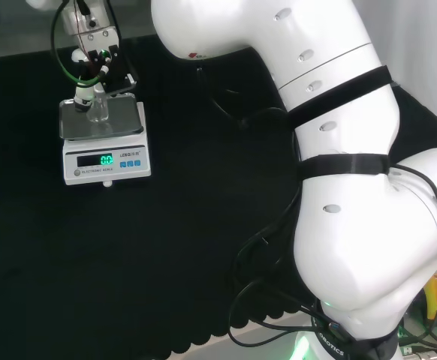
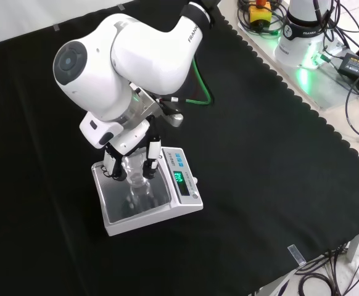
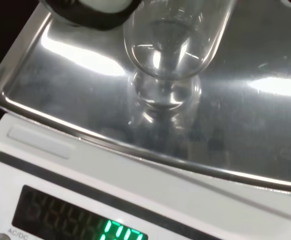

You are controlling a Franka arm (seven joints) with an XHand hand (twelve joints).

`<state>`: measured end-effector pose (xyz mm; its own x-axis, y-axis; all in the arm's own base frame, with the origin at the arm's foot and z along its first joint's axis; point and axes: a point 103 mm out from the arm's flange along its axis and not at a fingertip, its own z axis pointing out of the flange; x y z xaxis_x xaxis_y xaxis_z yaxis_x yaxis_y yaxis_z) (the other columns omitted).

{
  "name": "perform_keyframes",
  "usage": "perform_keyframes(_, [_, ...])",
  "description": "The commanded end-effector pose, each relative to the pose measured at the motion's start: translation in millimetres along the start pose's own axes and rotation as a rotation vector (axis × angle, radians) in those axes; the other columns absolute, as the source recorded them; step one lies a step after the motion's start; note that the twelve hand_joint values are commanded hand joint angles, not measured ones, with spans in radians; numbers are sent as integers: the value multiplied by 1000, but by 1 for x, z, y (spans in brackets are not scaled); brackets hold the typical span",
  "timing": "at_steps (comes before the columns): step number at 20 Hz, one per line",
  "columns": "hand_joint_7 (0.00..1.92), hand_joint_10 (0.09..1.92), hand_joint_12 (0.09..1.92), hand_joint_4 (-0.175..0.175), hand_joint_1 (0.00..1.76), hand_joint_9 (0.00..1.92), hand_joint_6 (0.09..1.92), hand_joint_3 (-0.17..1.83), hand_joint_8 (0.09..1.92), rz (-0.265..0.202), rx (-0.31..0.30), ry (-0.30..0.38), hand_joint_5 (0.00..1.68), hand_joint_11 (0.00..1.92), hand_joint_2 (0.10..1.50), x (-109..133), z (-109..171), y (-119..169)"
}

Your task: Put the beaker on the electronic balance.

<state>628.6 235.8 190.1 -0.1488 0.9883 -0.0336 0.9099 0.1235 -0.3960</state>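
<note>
Glossy white rounded links with small oval screw caps, two black bands around the big link at right in the head view. A round grey cap, green and black cables; the robot hand is black and white.

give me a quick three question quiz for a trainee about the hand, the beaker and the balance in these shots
1. True or false: the beaker is over the balance's steel pan.
2. Which is the hand doing? A) resting flat on the cloth B) its fingers curled round the beaker C) pressing the display
3. In the front view, the lit green display lies on which side of the pan?

Key: 1 true; 2 B; 3 the right side.
</note>
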Motion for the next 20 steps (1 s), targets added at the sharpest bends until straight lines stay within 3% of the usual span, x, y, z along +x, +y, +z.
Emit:
perform_keyframes(1, [1227,500,542,-175,1137,1725,1100,-3,909,5,-4,8,918,1792,1147,-2,0,2])
perform_keyframes(14, [1226,499,544,-175,1137,1725,1101,-2,910,39,15,11,917,1791,1147,-3,5,10])
perform_keyframes(20, [1225,499,545,-175,1136,1724,1103,-2,910,51,29,10,916,1789,1147,-3,21,26])
